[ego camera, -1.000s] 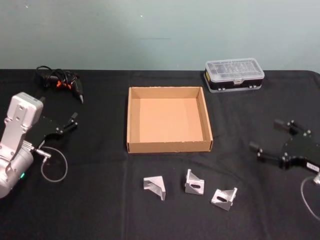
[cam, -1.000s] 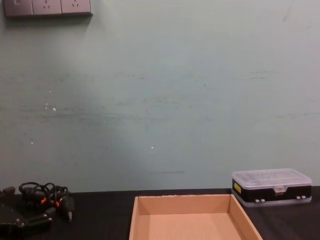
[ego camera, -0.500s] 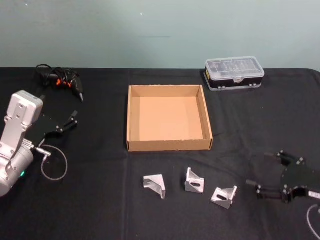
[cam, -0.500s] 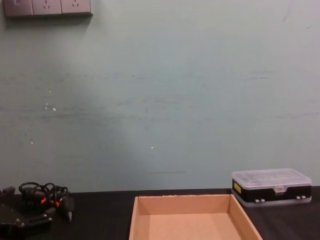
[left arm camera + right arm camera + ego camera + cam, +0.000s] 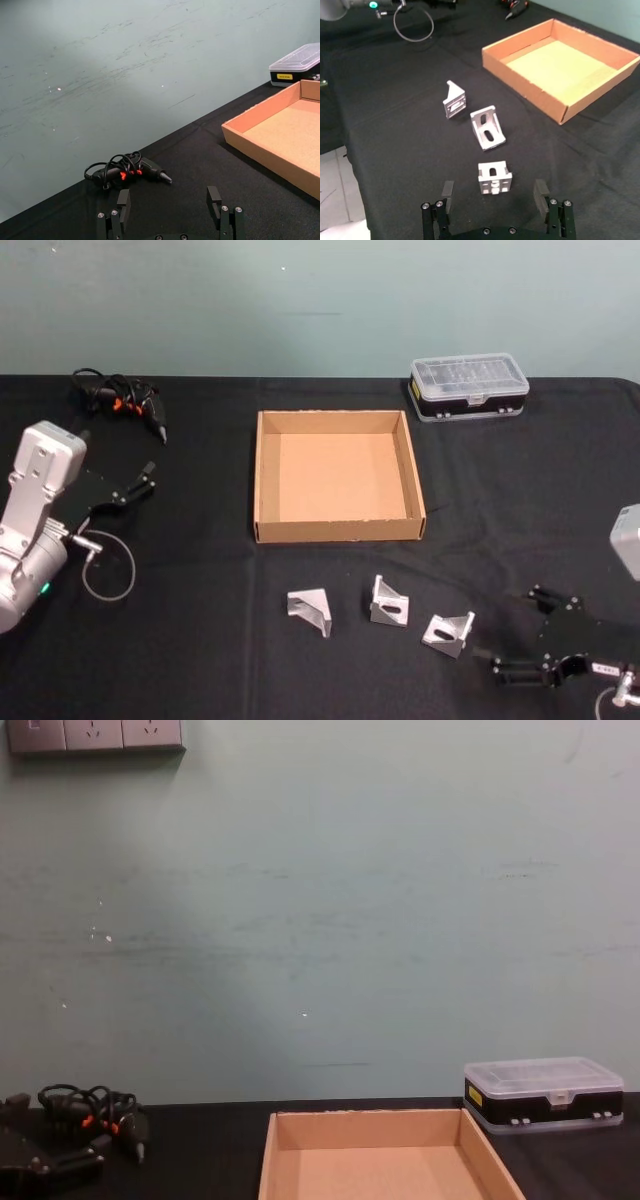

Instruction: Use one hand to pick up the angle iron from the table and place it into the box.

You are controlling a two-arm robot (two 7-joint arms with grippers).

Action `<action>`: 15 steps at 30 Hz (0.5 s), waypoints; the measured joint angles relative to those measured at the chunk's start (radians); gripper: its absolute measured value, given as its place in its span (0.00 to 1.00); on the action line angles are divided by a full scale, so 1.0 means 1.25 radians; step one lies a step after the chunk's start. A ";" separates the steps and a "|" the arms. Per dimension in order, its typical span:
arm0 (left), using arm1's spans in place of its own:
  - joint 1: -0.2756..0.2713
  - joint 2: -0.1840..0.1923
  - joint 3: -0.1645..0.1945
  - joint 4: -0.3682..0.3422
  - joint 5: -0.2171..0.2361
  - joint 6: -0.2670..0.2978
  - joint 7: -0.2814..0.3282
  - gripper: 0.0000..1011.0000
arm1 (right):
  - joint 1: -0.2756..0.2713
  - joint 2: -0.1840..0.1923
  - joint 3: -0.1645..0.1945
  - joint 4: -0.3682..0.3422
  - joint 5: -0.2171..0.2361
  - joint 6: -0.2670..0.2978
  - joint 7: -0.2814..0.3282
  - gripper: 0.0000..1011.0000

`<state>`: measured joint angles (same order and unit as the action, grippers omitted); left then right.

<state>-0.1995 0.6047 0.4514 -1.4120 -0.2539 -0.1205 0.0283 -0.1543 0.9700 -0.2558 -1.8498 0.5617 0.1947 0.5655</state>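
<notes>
Three silver angle irons lie in a row on the black table (image 5: 200, 660) in front of the box: one at the left (image 5: 310, 612), one in the middle (image 5: 388, 604) and one at the right (image 5: 448, 633). The tan box (image 5: 338, 532) stands empty behind them. My right gripper (image 5: 515, 632) is open, low over the table just right of the right-hand angle iron (image 5: 494, 175). In the right wrist view that iron sits a little ahead of the gripper (image 5: 494, 196), in line with the gap between its fingers. My left gripper (image 5: 140, 483) rests open at the far left, holding nothing.
A black case with a clear lid (image 5: 468, 387) stands behind the box to the right. A black tool with a coiled cable (image 5: 120, 402) lies at the back left. A thin cable loop (image 5: 108, 570) hangs by the left arm.
My right gripper has moved toward the table's front edge and dropped lower, ending beside the right-hand angle iron. The left arm and the angle irons have not moved.
</notes>
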 joint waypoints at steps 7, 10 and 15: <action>0.000 0.000 0.000 0.000 0.000 0.000 0.000 0.99 | 0.019 -0.016 -0.030 0.015 -0.023 0.006 0.006 0.99; 0.000 0.000 0.000 0.000 0.000 0.000 0.000 0.99 | 0.025 -0.022 -0.040 0.020 -0.029 0.006 0.008 0.99; 0.000 0.000 0.000 0.000 0.000 0.000 0.000 0.99 | 0.033 -0.028 -0.049 0.025 -0.036 0.006 0.010 0.99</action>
<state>-0.1996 0.6047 0.4514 -1.4120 -0.2539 -0.1206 0.0283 -0.1129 0.9354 -0.3166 -1.8180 0.5164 0.2027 0.5782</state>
